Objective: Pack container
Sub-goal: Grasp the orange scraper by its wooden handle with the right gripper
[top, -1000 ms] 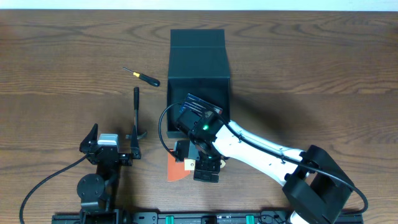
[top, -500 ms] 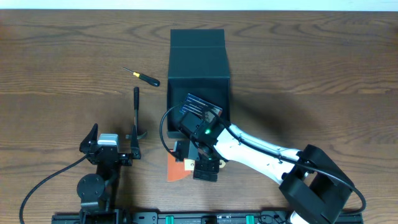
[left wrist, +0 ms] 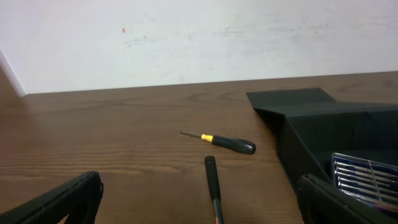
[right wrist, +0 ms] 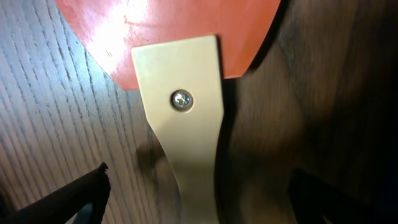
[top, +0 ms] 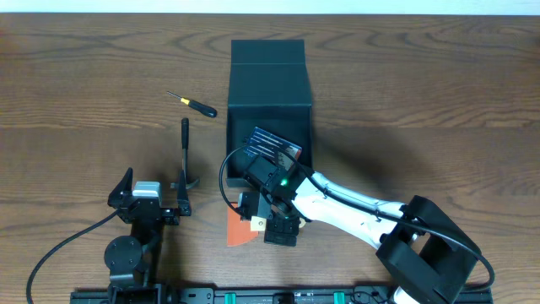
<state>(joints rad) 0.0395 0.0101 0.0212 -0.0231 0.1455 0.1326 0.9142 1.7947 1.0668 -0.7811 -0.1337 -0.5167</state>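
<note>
Container (top: 270, 89): one rigid rectangular box, matte dark teal-black. It sits upright on the table (top: 439, 76), in the far half, about midway between the left and right edges, long sides running from the near edge to the far edge. State: open. The hinged lid (top: 268, 55) is swung back toward the far edge. In the left wrist view (left wrist: 323, 124) the cavity faces up.

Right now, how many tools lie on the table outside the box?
3: yellow-banded black screwdriver left of the dark rectangular box; long black bar tool near the left gripper; orange-bladed tan-handled scraper under the right gripper. Others may be hidden.
</note>
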